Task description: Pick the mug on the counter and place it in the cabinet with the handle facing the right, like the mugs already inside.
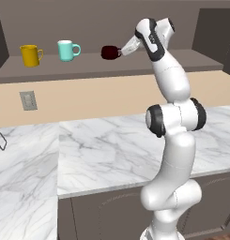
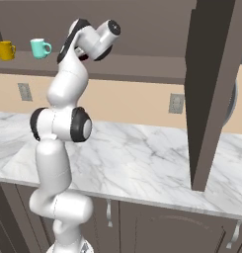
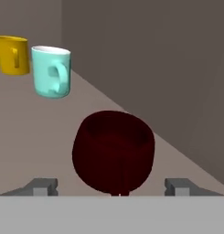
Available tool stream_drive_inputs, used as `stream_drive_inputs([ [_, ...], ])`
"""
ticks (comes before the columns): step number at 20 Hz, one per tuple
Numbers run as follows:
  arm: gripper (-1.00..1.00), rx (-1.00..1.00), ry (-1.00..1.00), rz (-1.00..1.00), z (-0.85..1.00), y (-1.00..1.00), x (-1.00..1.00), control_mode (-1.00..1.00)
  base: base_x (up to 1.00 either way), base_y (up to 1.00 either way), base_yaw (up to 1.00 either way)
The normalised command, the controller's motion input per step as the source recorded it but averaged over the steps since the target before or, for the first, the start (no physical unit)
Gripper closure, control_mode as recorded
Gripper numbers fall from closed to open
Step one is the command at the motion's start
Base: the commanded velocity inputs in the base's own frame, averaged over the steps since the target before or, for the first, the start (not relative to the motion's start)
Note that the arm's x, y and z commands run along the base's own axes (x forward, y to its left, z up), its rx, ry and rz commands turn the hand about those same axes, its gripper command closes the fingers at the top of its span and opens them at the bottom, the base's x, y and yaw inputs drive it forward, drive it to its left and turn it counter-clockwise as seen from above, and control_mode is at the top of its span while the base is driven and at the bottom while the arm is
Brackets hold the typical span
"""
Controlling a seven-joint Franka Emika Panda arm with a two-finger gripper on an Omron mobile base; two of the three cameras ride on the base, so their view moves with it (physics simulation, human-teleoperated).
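The dark maroon mug (image 1: 108,52) stands upright on the cabinet (image 1: 149,63) shelf, to the right of the teal mug (image 1: 68,50) and the yellow mug (image 1: 30,55). My gripper (image 1: 119,51) reaches in from the mug's right and is open. In the hand view the maroon mug (image 3: 113,153) sits between the fingertips (image 3: 41,185), which stand wider than its body with a gap on each side. A sliver of its handle (image 3: 119,194) points toward the hand. The teal mug (image 3: 51,71) and yellow mug (image 3: 13,55) stand beyond it, handles toward the camera.
The white marble counter (image 1: 111,145) spreads below the shelf, with a beige back wall and an outlet (image 1: 28,100). A tall dark panel (image 2: 211,89) hangs down on the right. The shelf's back wall (image 3: 145,55) is close behind the mugs.
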Motion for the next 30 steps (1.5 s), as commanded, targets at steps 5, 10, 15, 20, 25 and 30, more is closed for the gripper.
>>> stream_drive_inputs([
  [5,-1.0,0.0,0.0,0.0,-0.11,-0.1,-0.35,-1.0,0.0,0.0,0.0],
  [10,-1.0,0.0,0.0,0.01,-0.42,0.0,-0.46,-1.0,0.0,0.0,0.0],
  [15,-1.0,0.0,-0.01,0.01,-0.16,0.0,-0.6,-1.0,0.0,0.0,0.0],
  [20,-1.0,0.0,-0.04,0.0,-0.03,0.0,-0.63,-1.0,0.0,0.0,0.0],
  [25,-1.0,0.0,-0.01,0.0,-0.15,0.0,-0.65,-1.0,0.0,0.0,0.0],
  [30,-1.0,0.0,0.0,0.0,-0.25,0.0,-0.63,-1.0,0.0,0.0,0.0],
])
